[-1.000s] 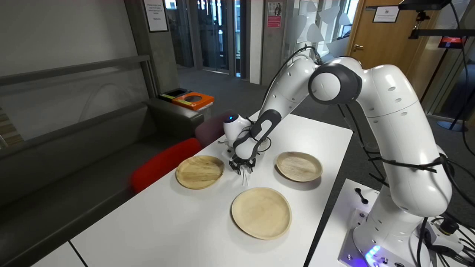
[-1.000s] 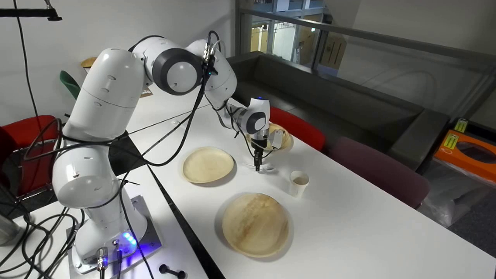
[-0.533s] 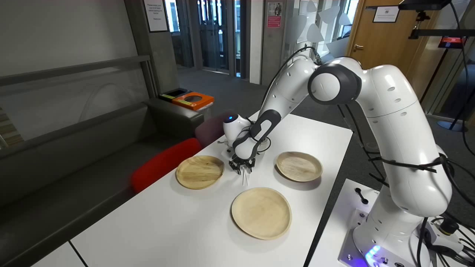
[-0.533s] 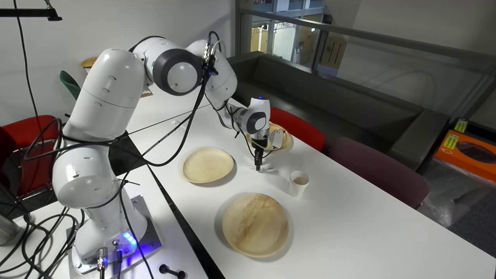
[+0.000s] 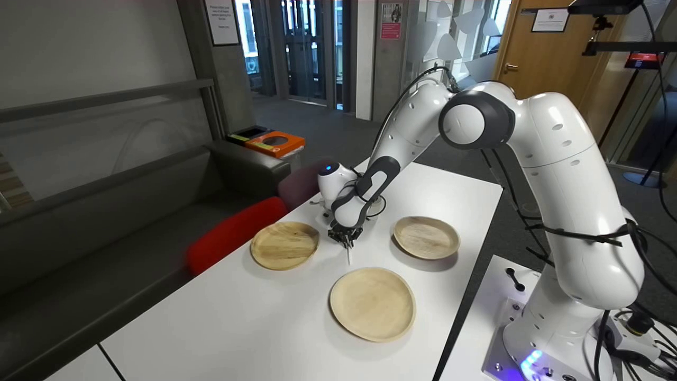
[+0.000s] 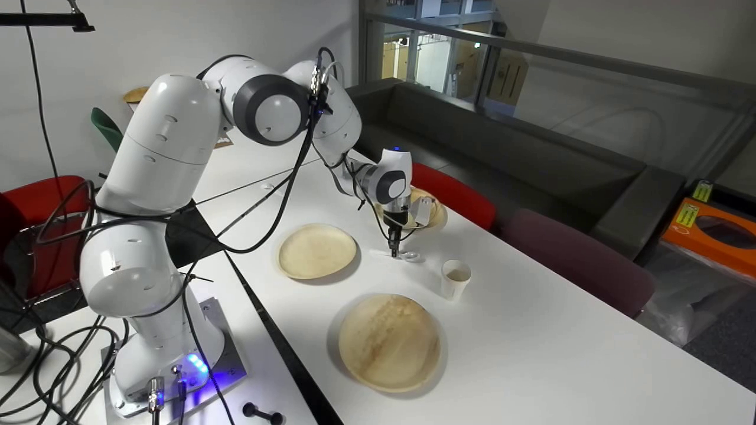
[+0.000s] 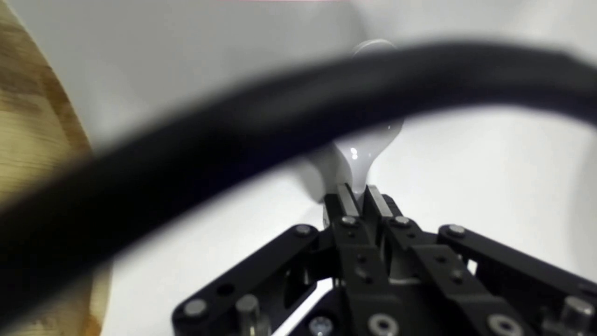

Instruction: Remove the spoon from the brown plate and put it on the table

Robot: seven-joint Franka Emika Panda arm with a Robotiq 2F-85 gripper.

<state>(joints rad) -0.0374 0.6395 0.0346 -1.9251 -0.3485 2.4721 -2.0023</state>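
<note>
Running alongside a dark sofa (image 5: 132, 211), the white desk (image 5: 238, 323) carries the brown plate (image 6: 390, 342); apart from it, the gripper (image 7: 358, 190) pinches the spoon (image 7: 362, 153) near its bowl.

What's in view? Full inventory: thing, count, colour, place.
table: 1, white, centre
brown plate: 1, tan-brown, on table, rightmost in an exterior view
pale plate: 1, pale tan, on table, foremost there
yellowish plate: 1, yellow-tan, on table, leftmost there
cup: 1, white, upright on table
spoon: 1, white, in the claw, off every plate
red chairs: at least 2, red, one beside table
maroon chair: 1, maroon, beside table
green chair: 1, green, background
sofa: 1, dark grey, behind maroon chair
bin tops: 2, orange and black, past sofa's end
door: 1, brown, background
signs: at least 3, mostly white, background
arm: 1, white and dark grey, over table
cables: several, black, along arm
claw: 1, black, shut on spoon
</note>
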